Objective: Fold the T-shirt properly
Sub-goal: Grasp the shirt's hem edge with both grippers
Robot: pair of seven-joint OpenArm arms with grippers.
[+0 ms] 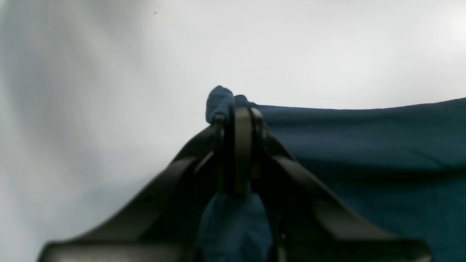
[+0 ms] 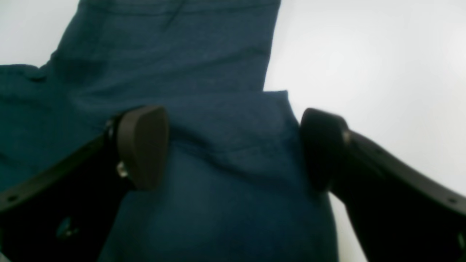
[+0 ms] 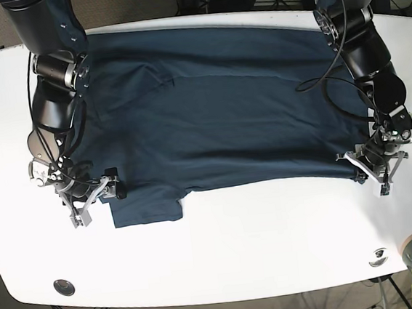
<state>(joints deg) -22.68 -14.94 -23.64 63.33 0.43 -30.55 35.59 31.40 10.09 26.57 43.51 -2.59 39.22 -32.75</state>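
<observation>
Left gripper pinching dark blue cotton T-shirt hem corner, right gripper spread over sleeve, white table.

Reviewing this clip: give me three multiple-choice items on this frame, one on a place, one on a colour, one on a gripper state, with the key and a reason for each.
1. Where is the right gripper?
A. over the shirt's sleeve
B. at the collar
C. off the table

2. What colour is the T-shirt?
A. red
B. dark blue
C. white

3. What state is the left gripper in?
A. wide open
B. shut on the T-shirt
C. out of view

Key: A, its open fingers straddle sleeve fabric on the white table; B, the cloth is dark blue in every view; B, cloth bunches between its closed fingers.
</observation>
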